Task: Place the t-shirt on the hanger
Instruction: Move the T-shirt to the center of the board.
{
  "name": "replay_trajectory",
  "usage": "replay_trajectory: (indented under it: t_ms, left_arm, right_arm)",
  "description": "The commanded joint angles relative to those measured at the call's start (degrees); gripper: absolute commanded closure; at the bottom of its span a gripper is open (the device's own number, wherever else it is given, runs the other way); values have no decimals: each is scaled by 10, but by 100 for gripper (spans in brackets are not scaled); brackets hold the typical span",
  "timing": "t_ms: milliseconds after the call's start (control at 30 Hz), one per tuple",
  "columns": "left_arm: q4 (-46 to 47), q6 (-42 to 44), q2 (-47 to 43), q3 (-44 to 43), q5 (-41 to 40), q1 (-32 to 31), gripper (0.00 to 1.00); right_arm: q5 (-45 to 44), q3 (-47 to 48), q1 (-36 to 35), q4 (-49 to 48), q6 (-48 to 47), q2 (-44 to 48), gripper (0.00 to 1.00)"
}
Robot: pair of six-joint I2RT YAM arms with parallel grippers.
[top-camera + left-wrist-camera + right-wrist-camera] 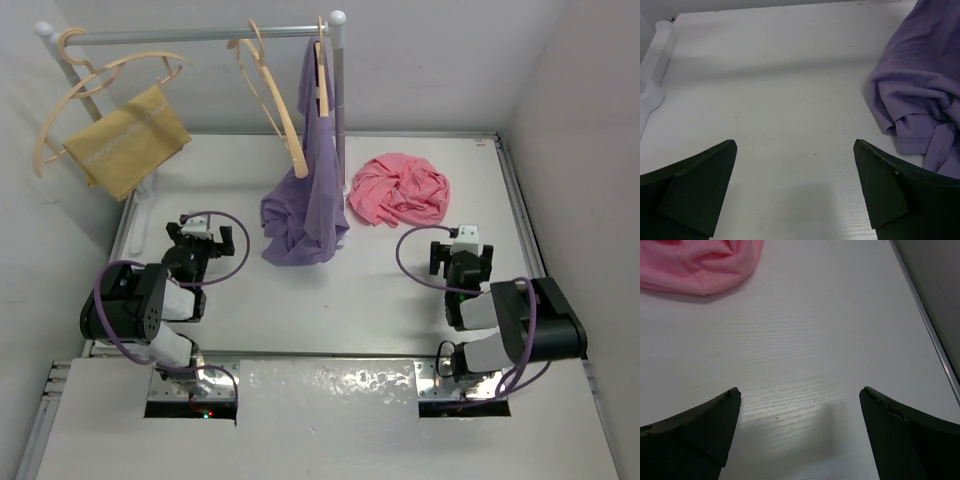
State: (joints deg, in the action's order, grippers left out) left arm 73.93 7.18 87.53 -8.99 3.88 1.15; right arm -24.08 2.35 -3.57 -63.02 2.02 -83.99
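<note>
One crumpled salmon-pink fabric t-shirt [398,190] lies on the white table [380,300] just beside the draped purple shirt [310,205], one bare pale wooden hanger [272,100] hangs among three on the metal rail [200,35], and the left gripper [795,145] and right gripper [800,390] both stand spread, holding nothing

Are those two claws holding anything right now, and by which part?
Nothing is held. The left gripper and right gripper are both open and empty; the pink t-shirt lies untouched.
</note>
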Motion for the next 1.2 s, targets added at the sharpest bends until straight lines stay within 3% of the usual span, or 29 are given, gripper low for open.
replay_trajectory:
  t_ms: [0,100,133,233,267,300,333,367,400,433,467,567,633,667,767,800,867,933,1000,1100,1133,1167]
  left_arm:
    - [34,-9,-1,-9,6,5,0]
    - [33,-8,-2,-9,4,5,0]
    - [35,-9,0,-9,4,5,0]
    - [39,-9,1,-8,6,4,0]
    - [52,-9,-4,-4,7,5,0]
    - [32,-9,-20,-3,9,6,0]
    - [-9,-2,-73,-23,21,6,0]
    - [-111,5,-103,-41,33,5,0]
    - [-161,16,-128,-58,52,4,0]
    - [-198,25,-170,-85,52,3,0]
    - [-253,27,-189,-91,40,-1,0]
    - [-301,70,-240,-76,-15,-4,0]
    - [-316,108,-264,-67,-26,-6,0]
    - [-330,113,-271,-68,-30,-5,0]
    - [-366,138,-287,-92,-28,-5,0]
    - [-383,150,-288,-102,-6,-5,0]
    - [-436,171,-297,-134,26,-5,0]
    - [-482,210,-304,-169,59,-5,0]
    - [-592,277,-307,-217,151,-26,0]
    - [-768,348,-307,-256,276,-57,0]
    - [-805,391,-307,-272,293,-76,0]
    - [-872,410,-308,-277,305,-125,0]
  right_arm:
    - [-14,72,-3,164,10,60,1]
    - [-8,229,2,392,47,62,1]
    - [22,264,16,427,62,51,1]
    - [222,417,57,540,117,-38,7]
    - [285,512,65,582,133,-69,13]
    - [293,561,67,676,148,-99,24]
    - [292,603,69,709,175,-158,52]
    - [287,670,70,735,186,-182,62]
    - [279,696,69,765,197,-203,64]
    - [275,716,69,770,216,-223,43]
    - [272,750,70,773,226,-254,29]
    - [264,818,68,788,257,-321,6]
    - [253,853,65,823,252,-357,9]
    - [245,884,62,844,244,-375,21]
    - [246,870,45,910,207,-401,63]
    - [250,842,40,906,199,-370,99]
    - [276,717,20,884,191,-307,100]
    - [311,625,0,845,169,-182,100]
    - [312,536,-40,904,115,-73,100]
    - [321,473,-63,1052,90,-1,100]
    - [336,444,-63,1082,96,39,95]
    - [332,433,-63,1124,104,61,74]
